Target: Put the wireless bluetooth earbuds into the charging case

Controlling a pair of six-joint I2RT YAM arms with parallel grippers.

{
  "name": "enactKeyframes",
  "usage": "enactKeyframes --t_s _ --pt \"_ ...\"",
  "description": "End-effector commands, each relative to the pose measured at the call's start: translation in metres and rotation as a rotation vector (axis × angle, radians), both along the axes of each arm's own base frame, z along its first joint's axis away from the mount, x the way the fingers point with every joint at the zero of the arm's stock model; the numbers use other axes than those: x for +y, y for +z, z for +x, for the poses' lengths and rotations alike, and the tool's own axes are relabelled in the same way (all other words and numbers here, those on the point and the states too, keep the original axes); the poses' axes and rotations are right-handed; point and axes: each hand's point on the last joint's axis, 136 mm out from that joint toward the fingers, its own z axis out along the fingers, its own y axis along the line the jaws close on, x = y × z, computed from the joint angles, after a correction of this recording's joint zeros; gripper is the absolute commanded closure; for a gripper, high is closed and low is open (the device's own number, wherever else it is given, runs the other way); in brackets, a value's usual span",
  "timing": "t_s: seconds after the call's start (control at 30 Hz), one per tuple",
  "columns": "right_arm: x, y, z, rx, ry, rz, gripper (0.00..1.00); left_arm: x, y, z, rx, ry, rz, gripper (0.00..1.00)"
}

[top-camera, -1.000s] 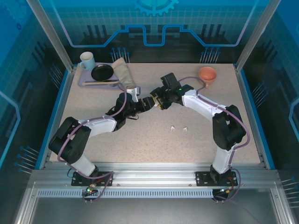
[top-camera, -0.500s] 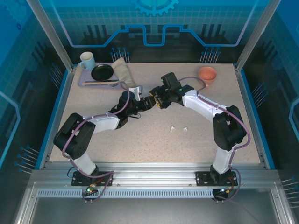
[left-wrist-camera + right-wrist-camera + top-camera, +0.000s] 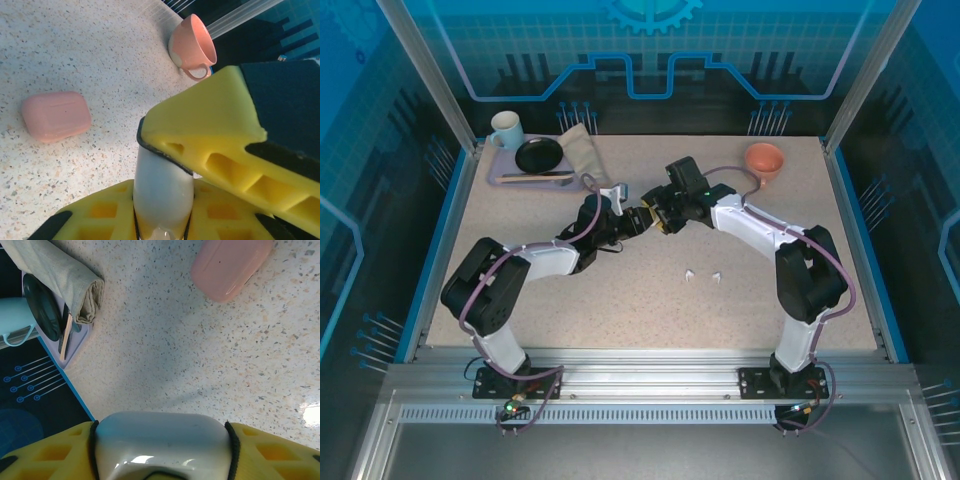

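Note:
A white charging case sits across my right gripper, which is shut on its wide sides. My left gripper is shut on the same white case by its narrow sides, with a right-hand yellow finger lying over it. The two grippers meet mid-table, left gripper against right gripper. A salmon-pink case lies closed on the table beside them and is also in the right wrist view. Two white earbuds lie on the table nearer the arm bases.
An orange-pink cup stands at the back right. At the back left a tray carries a black plate, a folded cloth and a pale mug.
My left gripper has reached further toward the right gripper and shut on the white case. The right arm has stayed put.

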Motion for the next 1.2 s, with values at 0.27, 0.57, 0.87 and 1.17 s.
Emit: enactKeyframes --t_s 0.27,0.57,0.87,1.17 --pt "-0.049 0.068 0.030 -0.239 0.001 0.018 0.26 -0.004 0.047 -0.014 -0.096 -0.084 -0.014 1.00" --pt "-0.057 0.111 0.025 -0.713 0.527 -0.013 0.27 0.013 0.103 -0.027 -0.151 -0.256 -0.078 1.00" --pt "-0.032 0.124 -0.008 -0.908 0.719 0.069 0.33 0.015 0.114 -0.026 -0.132 -0.316 -0.062 1.00" --pt "-0.003 0.113 -0.020 -0.903 0.796 0.103 0.36 0.013 0.114 -0.022 -0.127 -0.318 -0.061 1.00"
